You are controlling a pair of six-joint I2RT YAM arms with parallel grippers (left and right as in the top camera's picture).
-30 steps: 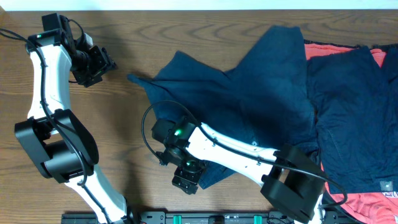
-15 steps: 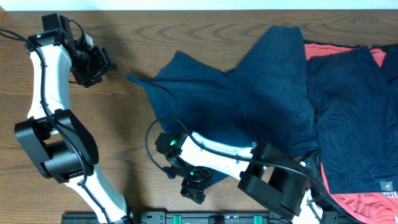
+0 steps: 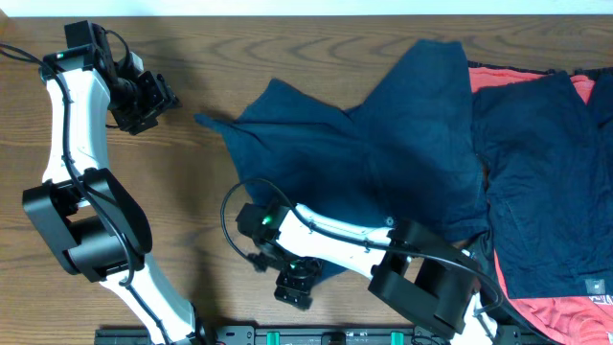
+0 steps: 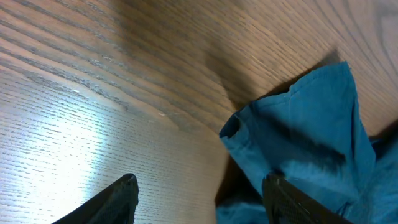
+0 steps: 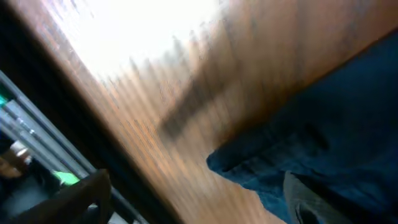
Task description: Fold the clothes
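Two grippers open, three garments lying loose on the wood

Widest of all is the wooden table (image 3: 287,38), which fills the overhead view. On it lie the clothes (image 3: 412,144), all unfolded, taking up the span from the centre out to 3 o'clock. One navy garment (image 3: 383,163) sprawls across the centre, rumpled, with a pointed corner reaching toward 9 o'clock and a broad flap rising toward 1 o'clock. A second navy garment (image 3: 536,172) lies at 3 o'clock, its edge touching the first. It rests on top of a coral-red garment (image 3: 565,316), which shows along its top edge at 2 o'clock and again at 4 o'clock.

Next in size, the left arm (image 3: 72,163) runs up the 9 o'clock side, and the right arm (image 3: 364,240) crosses low from 5 o'clock toward 6 o'clock, over the near hem of the central navy garment.

The left gripper (image 3: 158,101) sits at 10 o'clock over bare wood, apart from the pointed corner; its wrist view shows the fingers spread with nothing between them and the blue corner (image 4: 311,137) beyond. The right gripper (image 3: 294,287) is at 6 o'clock, just beside the near hem. Its wrist view is blurred, yet the fingers (image 5: 311,205) stand wide apart, holding nothing, with the navy hem (image 5: 336,137) lying just ahead
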